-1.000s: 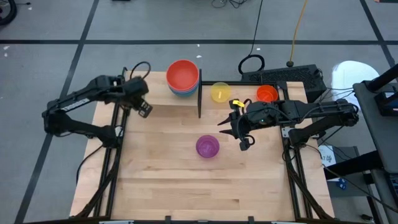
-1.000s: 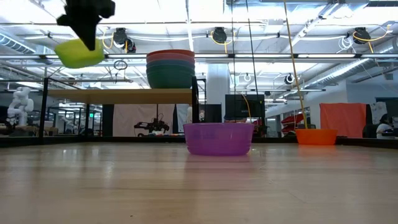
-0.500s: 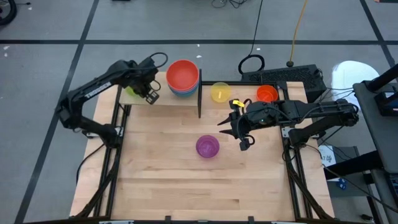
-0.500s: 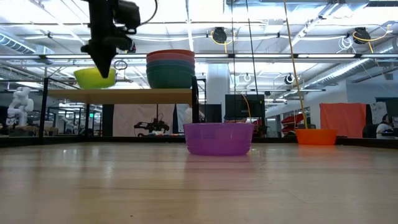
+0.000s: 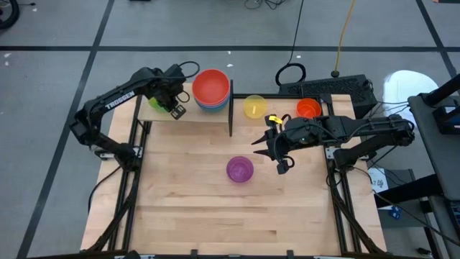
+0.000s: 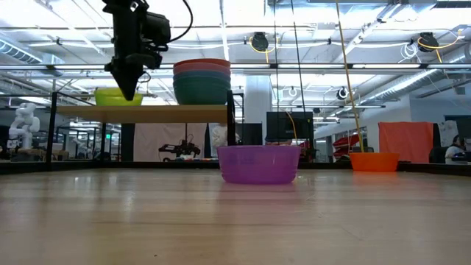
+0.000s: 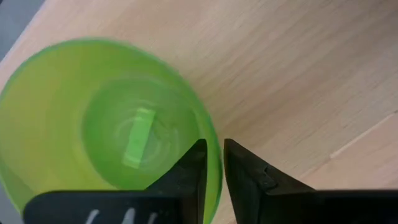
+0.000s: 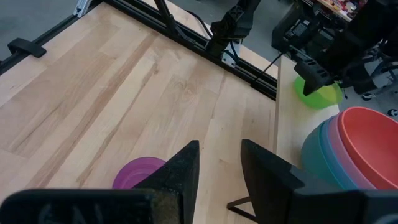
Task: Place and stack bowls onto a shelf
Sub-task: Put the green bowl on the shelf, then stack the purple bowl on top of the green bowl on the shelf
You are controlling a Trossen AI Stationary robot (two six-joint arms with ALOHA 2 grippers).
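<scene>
One green bowl's (image 7: 99,124) rim sits between left jaws.

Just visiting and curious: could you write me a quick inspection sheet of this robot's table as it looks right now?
Surface: light wooden table, bare over its near half.
Job's things: green bowl sits on the shelf beside a stack of large bowls with the red bowl on top; purple bowl, yellow bowl and orange bowl wait on the table.
Clutter: nothing seen.
Grippers: left gripper is at the green bowl's rim, a finger either side of it; right gripper hangs open beside the purple bowl, holding nothing.
Cables: black cable loop on the floor behind the table.
Surroundings: open hall with ceiling lights.
</scene>
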